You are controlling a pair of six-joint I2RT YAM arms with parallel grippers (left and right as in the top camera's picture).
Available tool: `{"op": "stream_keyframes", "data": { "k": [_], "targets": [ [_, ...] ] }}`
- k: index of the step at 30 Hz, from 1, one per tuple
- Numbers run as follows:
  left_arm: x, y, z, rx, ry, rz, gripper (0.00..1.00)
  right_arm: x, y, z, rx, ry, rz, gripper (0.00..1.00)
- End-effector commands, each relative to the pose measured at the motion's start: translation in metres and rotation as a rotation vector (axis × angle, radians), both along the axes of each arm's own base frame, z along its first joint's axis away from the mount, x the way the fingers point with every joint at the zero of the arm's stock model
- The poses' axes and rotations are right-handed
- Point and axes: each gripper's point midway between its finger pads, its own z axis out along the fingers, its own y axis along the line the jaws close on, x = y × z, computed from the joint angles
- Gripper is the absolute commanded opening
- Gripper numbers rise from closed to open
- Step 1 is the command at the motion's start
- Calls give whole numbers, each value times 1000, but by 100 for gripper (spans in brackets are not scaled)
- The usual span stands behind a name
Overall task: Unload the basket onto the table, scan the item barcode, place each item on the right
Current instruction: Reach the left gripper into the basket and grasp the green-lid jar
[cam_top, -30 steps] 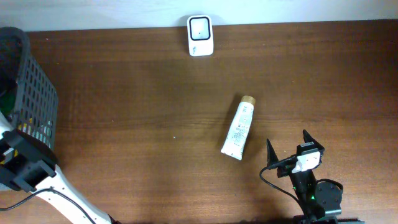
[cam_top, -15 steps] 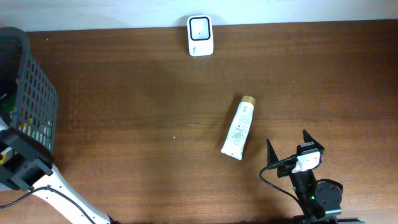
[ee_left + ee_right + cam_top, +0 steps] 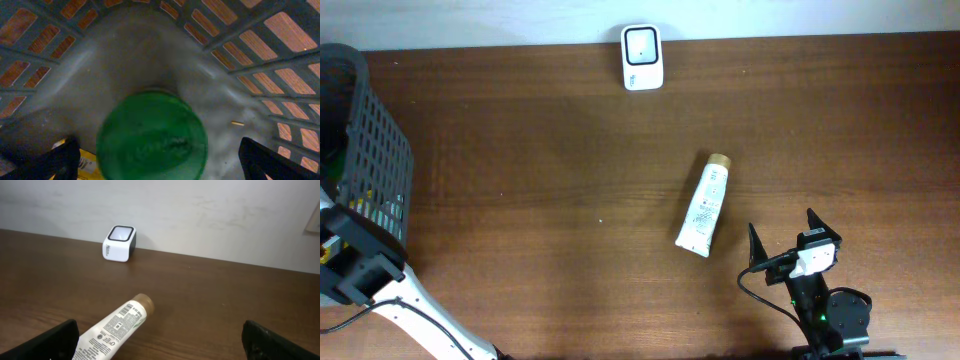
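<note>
Centrally tube [image 3: 704,205], scanner [image 3: 642,44] at far edge

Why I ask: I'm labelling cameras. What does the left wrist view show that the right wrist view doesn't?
Only the left wrist view: the inside of the grey basket with a green round object and a yellow item in it, plus the open left gripper. Only the right wrist view: the white tube, the white scanner by the wall, the open right gripper. Both: the brown wooden table, seen through the basket mesh on the left, and dark empty fingertips at the lower corners.
</note>
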Motion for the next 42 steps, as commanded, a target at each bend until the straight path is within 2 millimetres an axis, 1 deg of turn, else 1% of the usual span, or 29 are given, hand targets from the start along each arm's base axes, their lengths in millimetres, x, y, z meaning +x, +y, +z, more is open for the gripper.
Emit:
{"op": "stream_keyframes", "data": {
  "k": [1, 5, 7, 9, 10, 14, 17, 20, 22, 26, 28, 32, 37, 38, 39, 40, 42],
  "targets": [
    [2, -2, 28, 24, -42, -22, 99, 0, 0, -2, -3, -2, 1, 98],
    [-3, -2, 29, 25, -29, -16, 99, 0, 0, -2, -3, -2, 1, 98],
    [-11, 3, 27, 33, -3, 4, 99, 0, 0, -2, -3, -2, 1, 98],
    [-15, 7, 24, 32, 4, 15, 99, 0, 0, -2, -3, -2, 1, 98],
    [-18, 10, 22, 29, 7, 21, 100, 0, 0, -2, -3, -2, 1, 98],
    [-25, 16, 3, 2, 35, 37, 99, 0, 0, -2, -3, -2, 1, 98],
    [-23, 16, -4, -10, 36, 35, 98, 0, 0, -2, -3, -2, 1, 98],
    [-13, 12, -5, -32, -5, 13, 96, 0, 0, -2, -3, -2, 1, 98],
    [-11, 11, -9, -33, 0, 0, 96, 0, 0, -2, -3, -2, 1, 98],
    [-14, 8, -30, -64, 41, -15, 95, 0, 0, -2, -3, -2, 1, 98],
    [-15, 8, -34, -68, 51, -14, 94, 0, 0, -2, -3, -2, 1, 98],
    [-15, 9, -34, -67, 49, -11, 88, 0, 0, -2, -3, -2, 1, 98],
    [-16, 7, -50, -89, 72, -12, 88, 0, 0, -2, -3, -2, 1, 98],
    [-18, 6, -57, -100, 83, -12, 88, 0, 0, -2, -3, -2, 1, 98],
    [-19, 6, -60, -106, 91, -12, 85, 0, 0, -2, -3, -2, 1, 98],
    [-19, 5, -63, -109, 95, -12, 79, 0, 0, -2, -3, -2, 1, 98],
    [-19, 5, -63, -110, 95, -12, 72, 0, 0, -2, -3, -2, 1, 98]
  ]
}}
